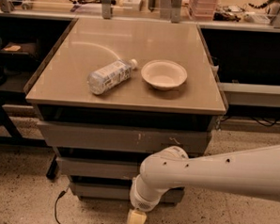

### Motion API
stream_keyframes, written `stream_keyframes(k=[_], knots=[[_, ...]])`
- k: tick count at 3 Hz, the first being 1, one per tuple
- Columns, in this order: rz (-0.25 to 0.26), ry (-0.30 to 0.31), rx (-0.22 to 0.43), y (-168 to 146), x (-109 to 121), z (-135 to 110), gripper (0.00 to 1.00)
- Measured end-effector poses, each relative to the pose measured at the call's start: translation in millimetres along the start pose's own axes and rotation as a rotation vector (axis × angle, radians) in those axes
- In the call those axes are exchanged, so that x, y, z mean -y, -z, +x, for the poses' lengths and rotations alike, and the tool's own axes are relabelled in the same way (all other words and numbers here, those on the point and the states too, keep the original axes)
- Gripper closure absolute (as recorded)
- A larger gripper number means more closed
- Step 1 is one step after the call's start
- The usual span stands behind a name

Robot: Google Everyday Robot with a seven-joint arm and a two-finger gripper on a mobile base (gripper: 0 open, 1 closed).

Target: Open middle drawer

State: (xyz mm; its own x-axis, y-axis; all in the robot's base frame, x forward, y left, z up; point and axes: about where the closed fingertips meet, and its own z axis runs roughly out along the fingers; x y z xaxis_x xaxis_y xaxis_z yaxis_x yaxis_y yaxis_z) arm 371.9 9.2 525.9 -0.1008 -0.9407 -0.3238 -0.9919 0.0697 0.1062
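Observation:
The middle drawer (pixel 97 168) is a plain dark-grey front strip under the taller top front with pale scratch marks (pixel 124 138). It sits flush and closed. The shortest bottom front (pixel 103 191) lies below it. My white arm (pixel 212 173) reaches in from the right and crosses in front of the right half of the lower drawers. My gripper (pixel 135 222) hangs low at the bottom edge of the view, in front of the bottom drawer; its white body and pale yellow fingertips show.
A plastic water bottle (pixel 109 76) lies on its side on the beige cabinet top (pixel 134 43), next to a white bowl (pixel 164 74). A black cable (pixel 57 206) lies on the speckled floor at left. Shelving stands behind and at both sides.

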Motion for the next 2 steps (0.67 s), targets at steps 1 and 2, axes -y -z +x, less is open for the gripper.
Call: stream_keyframes(k=[1,2], knots=[[0.036,-0.014,0.031,-12.1,18.1,0.5,0.00],[0.085,-0.052,0.049,-28.7,52.0,6.1,0.00]])
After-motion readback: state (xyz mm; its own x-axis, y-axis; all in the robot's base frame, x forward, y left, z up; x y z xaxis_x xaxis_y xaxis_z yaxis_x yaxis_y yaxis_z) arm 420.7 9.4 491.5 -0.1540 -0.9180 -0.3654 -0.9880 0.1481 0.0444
